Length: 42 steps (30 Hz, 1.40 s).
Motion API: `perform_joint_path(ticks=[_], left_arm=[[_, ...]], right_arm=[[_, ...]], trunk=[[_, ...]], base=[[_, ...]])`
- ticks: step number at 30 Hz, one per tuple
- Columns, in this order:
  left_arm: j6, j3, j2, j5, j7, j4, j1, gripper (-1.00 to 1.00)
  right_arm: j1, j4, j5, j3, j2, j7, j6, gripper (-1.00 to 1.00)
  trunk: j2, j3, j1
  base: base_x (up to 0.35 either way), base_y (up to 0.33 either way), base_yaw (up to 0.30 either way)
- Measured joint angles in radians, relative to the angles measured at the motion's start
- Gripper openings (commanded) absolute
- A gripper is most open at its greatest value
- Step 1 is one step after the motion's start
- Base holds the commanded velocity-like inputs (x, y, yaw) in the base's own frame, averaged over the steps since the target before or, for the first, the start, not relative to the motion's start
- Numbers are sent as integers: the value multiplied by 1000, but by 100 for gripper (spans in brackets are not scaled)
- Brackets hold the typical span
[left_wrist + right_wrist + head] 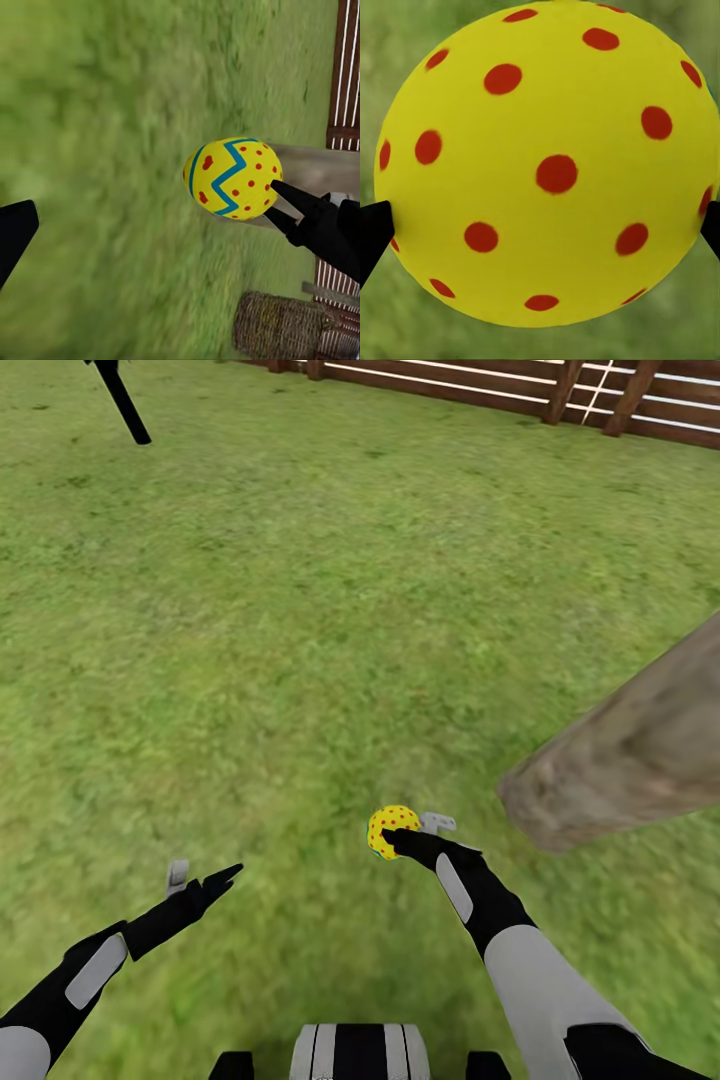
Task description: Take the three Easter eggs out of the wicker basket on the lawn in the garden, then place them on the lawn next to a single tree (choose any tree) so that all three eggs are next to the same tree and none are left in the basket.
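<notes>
Here the right gripper (400, 840) has one Easter egg (392, 831) pinched between its fingers, held above the lawn (300, 660); in the right wrist view the two dark fingertips (373, 232) press on opposite sides of the egg. The tree (640, 750) trunk leans in just beyond and outboard of this gripper, near but not touching. The left gripper (200, 882) hangs empty over grass, fingers parted. The wicker basket (281, 326) sits past the egg in the left wrist view, close to a wooden fence (480, 385).

Risks, as I judge them: the grip is only at the tips on a round shell, so a jolt could squirt the egg out. Released from this height, it may roll away from the trunk.

Hard to make out: the basket's inside and any remaining eggs, and the trunk's base where it meets the grass.
</notes>
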State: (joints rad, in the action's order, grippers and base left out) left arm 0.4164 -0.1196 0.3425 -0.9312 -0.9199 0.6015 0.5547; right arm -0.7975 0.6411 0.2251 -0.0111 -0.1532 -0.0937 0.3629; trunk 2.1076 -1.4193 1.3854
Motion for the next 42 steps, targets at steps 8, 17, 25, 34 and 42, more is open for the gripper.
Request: perform_joint_path(ticks=[8,17,25,34,42], left_arm=[[2,0,0,0,0,0,0,100],[6,0,0,0,0,0,0,100],[6,0,0,0,0,0,0,100],[6,0,0,0,0,1,0,100],[6,0,0,0,0,1,0,100]], right_arm=[[0,-7,0,0,0,1,0,-100],[0,-7,0,0,0,1,0,-100],[0,-7,0,0,1,1,0,-100],[0,-7,0,0,1,1,3,-100],[0,-7,1,-1,2,-2,2,-100]], trunk=[[21,-22,12],[63,-56,35],[84,-69,46],[112,-82,61],[112,-84,61]], base=[[0,0,0],[0,0,0],[0,0,0],[0,0,0],[0,0,0]])
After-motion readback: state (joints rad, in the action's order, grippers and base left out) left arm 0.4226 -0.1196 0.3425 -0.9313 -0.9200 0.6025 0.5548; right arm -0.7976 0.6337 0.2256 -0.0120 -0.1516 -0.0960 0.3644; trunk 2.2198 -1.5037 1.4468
